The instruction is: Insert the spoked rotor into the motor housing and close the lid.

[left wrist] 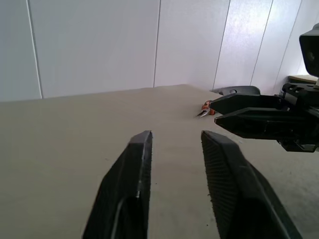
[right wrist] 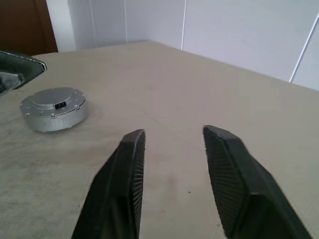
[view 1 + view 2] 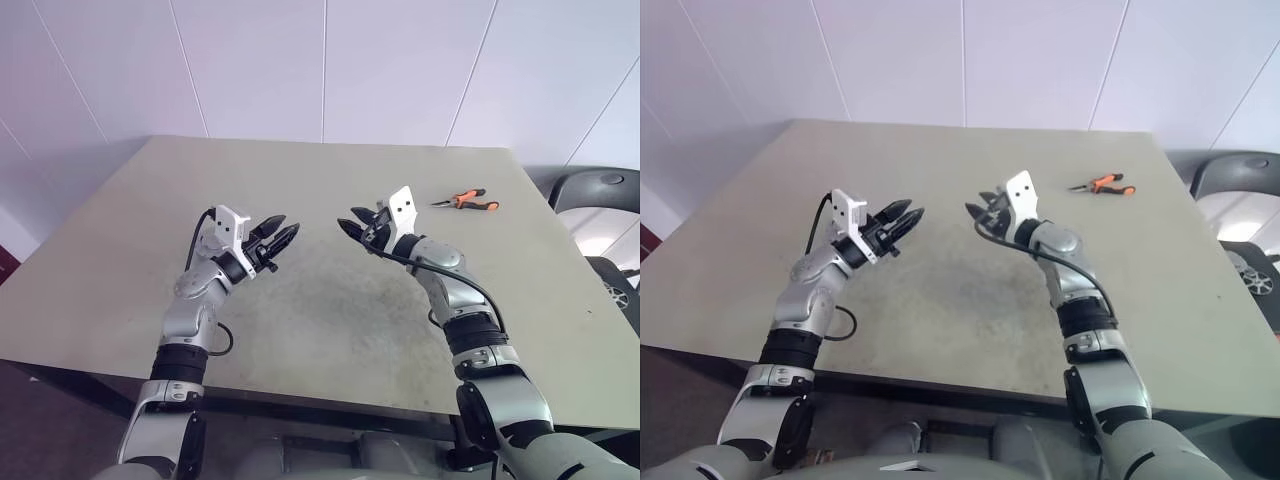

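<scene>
Left gripper (image 3: pixel 283 234) and right gripper (image 3: pixel 350 225) hover over the table (image 3: pixel 330 180), tips facing, jaws part-spread, holding nothing. A closed round silver casing (image 2: pixel 53 108), judged the motor housing with lid fitted, rests at the right gripper's 10 o'clock. Pliers (image 3: pixel 466 201) lie at 2 o'clock. Assembly appears complete.

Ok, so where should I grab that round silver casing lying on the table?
Grip the round silver casing across its curved side wall, coming down from above. It lies flat and low on the table, so opposite edges are probably the best faces to pinch.
</scene>
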Robot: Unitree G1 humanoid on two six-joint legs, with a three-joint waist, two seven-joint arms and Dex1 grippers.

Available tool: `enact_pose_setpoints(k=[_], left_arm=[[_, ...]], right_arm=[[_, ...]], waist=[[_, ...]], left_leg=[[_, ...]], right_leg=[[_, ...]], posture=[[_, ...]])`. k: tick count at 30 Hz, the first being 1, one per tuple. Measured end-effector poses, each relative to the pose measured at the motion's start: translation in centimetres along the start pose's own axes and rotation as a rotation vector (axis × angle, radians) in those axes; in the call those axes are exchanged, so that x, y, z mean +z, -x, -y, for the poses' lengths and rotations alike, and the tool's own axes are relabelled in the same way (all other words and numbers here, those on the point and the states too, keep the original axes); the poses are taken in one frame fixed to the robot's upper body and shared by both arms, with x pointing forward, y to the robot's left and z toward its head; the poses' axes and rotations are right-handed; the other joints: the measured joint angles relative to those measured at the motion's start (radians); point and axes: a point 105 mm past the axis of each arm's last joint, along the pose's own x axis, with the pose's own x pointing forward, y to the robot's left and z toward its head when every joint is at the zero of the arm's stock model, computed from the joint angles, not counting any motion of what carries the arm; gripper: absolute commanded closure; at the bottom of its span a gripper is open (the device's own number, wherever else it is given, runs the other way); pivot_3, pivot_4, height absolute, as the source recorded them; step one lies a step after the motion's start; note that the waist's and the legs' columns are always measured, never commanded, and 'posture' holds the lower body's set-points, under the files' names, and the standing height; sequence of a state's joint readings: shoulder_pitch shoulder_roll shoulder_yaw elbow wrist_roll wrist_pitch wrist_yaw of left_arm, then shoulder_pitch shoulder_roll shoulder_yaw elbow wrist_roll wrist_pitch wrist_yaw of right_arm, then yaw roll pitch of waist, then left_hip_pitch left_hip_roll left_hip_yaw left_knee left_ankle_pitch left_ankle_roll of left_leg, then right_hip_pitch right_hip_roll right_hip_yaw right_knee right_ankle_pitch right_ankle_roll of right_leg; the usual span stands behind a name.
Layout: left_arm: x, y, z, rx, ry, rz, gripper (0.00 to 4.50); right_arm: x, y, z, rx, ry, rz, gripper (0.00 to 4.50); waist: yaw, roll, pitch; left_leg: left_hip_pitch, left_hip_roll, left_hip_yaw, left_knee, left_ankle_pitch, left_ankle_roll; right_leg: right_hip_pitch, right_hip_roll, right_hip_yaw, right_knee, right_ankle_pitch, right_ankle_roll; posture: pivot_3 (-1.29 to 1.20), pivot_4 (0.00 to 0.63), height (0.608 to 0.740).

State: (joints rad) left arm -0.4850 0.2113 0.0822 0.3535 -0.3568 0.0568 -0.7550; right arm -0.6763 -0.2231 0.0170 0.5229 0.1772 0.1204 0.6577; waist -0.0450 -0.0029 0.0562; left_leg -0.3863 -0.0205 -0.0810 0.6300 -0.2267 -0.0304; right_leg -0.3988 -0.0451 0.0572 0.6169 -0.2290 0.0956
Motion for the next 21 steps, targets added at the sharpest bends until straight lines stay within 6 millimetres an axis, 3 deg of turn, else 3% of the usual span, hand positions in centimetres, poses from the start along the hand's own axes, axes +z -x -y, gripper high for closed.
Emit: enact_pose_setpoints(k=[5, 7, 21], left_arm=[[0.0, -0.1, 0.1, 0.003, 0.007, 0.005, 0.81], [0.0, -0.1, 0.1, 0.006, 0.008, 0.005, 0.07], [-0.6, 0.5, 0.2, 0.044, 0.002, -0.008, 0.03]], right_arm=[[0.0, 0.0, -0.1, 0.006, -0.007, 0.001, 0.27], [0.0, 0.0, -0.1, 0.008, -0.009, 0.002, 0.00], [0.6, -1.1, -1.2, 0.065, -0.024, 0.019, 0.00]], waist=[[0.000, 0.000, 0.000], [0.000, 0.000, 0.000], [0.000, 0.000, 0.000]], left_leg=[[0.000, 0.000, 0.000, 0.000, 0.000, 0.000], [0.001, 0.000, 0.000, 0.000, 0.000, 0.000], [0.002, 0.000, 0.000, 0.000, 0.000, 0.000]], right_leg=[[0.000, 0.000, 0.000, 0.000, 0.000, 0.000], [0.001, 0.000, 0.000, 0.000, 0.000, 0.000], [0.002, 0.000, 0.000, 0.000, 0.000, 0.000]], posture=[[0.00, 0.000, 0.740], [0.00, 0.000, 0.740], [0.00, 0.000, 0.740]])
